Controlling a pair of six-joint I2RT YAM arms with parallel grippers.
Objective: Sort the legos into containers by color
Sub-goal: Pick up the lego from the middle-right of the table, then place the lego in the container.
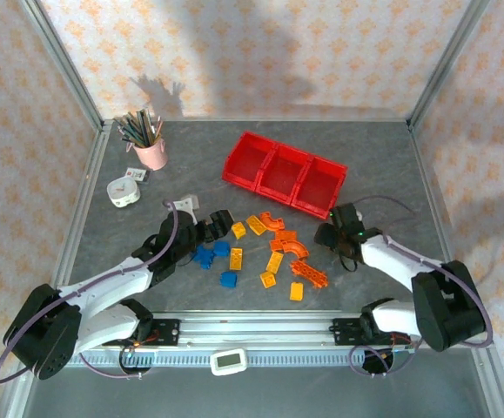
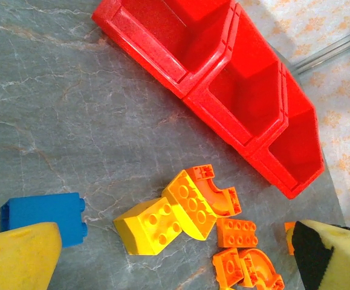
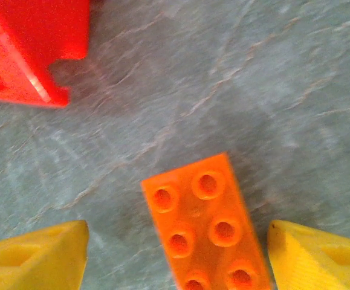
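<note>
Top external view takes in the whole grey, marble-veined tabletop [image 1: 382, 165]. The three joined red bins [image 1: 285, 174] sit slantwise at 12 o'clock of the scattered bricks [image 1: 265, 252], which all lie on the tabletop outside the bins. Blue ones lie toward 9 o'clock of the scatter, yellow in the middle and orange toward 3 o'clock. A pink cup [image 1: 151, 155] of pencils stands at 10 o'clock, with a white round clock [image 1: 123, 192] just at its 7 o'clock. The left arm [image 1: 112, 287] reaches in from 8 o'clock and the right arm [image 1: 391, 261] from 4 o'clock. From this height the gaps at their tips are too small to judge.

The left wrist view supplies that. The left jaws stand wide apart with nothing between their soft-looking yellow pads [image 2: 23, 254]. A blue block [image 2: 42, 214] lies just beside the 8 o'clock pad; whether they touch I cannot tell. Beyond it lie two yellow studded bricks [image 2: 153, 226] and an orange arch piece [image 2: 214, 193] with a curved hollow. The bins show glossy moulded walls with thick rims.

The right wrist view shows what the arm hides from above. An orange rectangular brick [image 3: 208, 235] with two rows of hollow round studs lies flat between the wedge-shaped pads. The right jaws are parted wider than it and have not clamped it. The 3 o'clock pad is close against its side; the 9 o'clock pad is clearly apart. A red bin corner sits at 10 o'clock.
</note>
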